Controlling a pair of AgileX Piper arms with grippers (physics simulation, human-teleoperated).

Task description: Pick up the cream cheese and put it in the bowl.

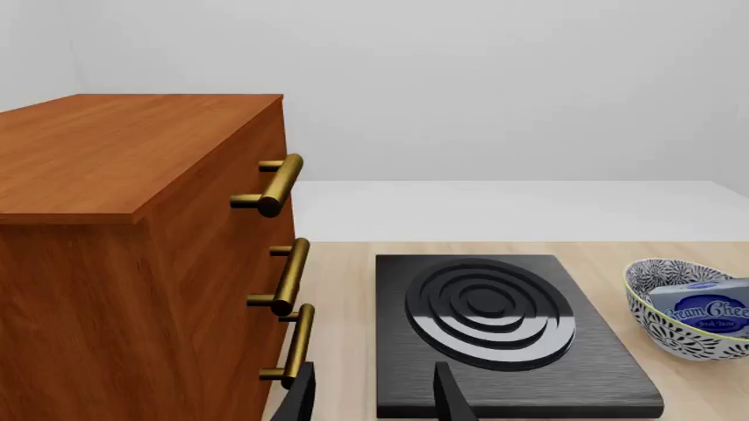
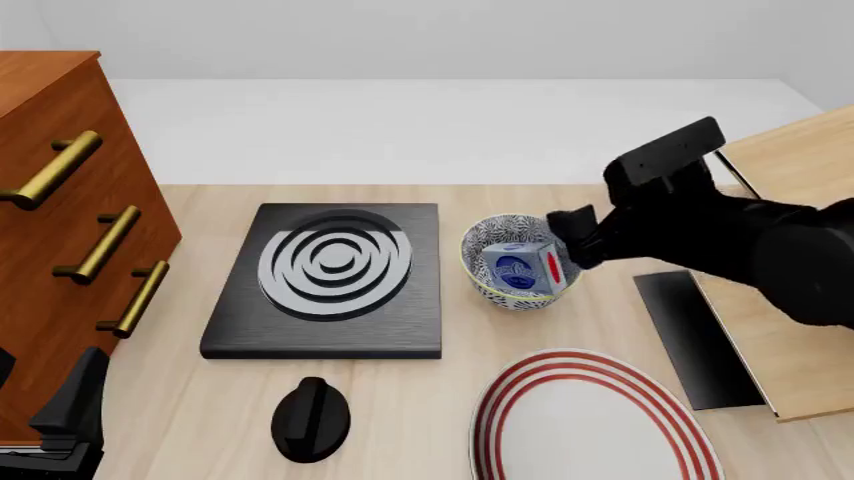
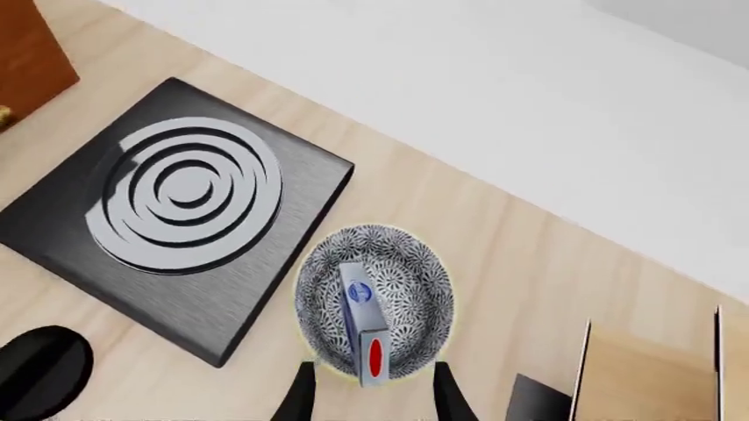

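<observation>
The cream cheese (image 2: 514, 268) is a pale grey-blue box with a dark blue oval logo and a red mark on one end. It lies tilted on edge inside the speckled blue-and-white bowl (image 2: 501, 296). It also shows in the right wrist view (image 3: 357, 303) and the left wrist view (image 1: 702, 309). My right gripper (image 2: 569, 240) hovers just above the bowl's near-right rim (image 3: 410, 272), open and empty, fingers (image 3: 451, 396) apart from the box. My left gripper (image 1: 374, 399) is open and empty, low at the front left (image 2: 67, 420) beside the cabinet.
A black burner slab (image 2: 334, 280) with grey rings lies left of the bowl. A wooden drawer cabinet (image 2: 54, 200) with brass handles stands at the left. A black knob (image 2: 310, 418) and a red-ringed white plate (image 2: 587, 420) lie in front. A wooden board (image 2: 787, 300) sits at the right.
</observation>
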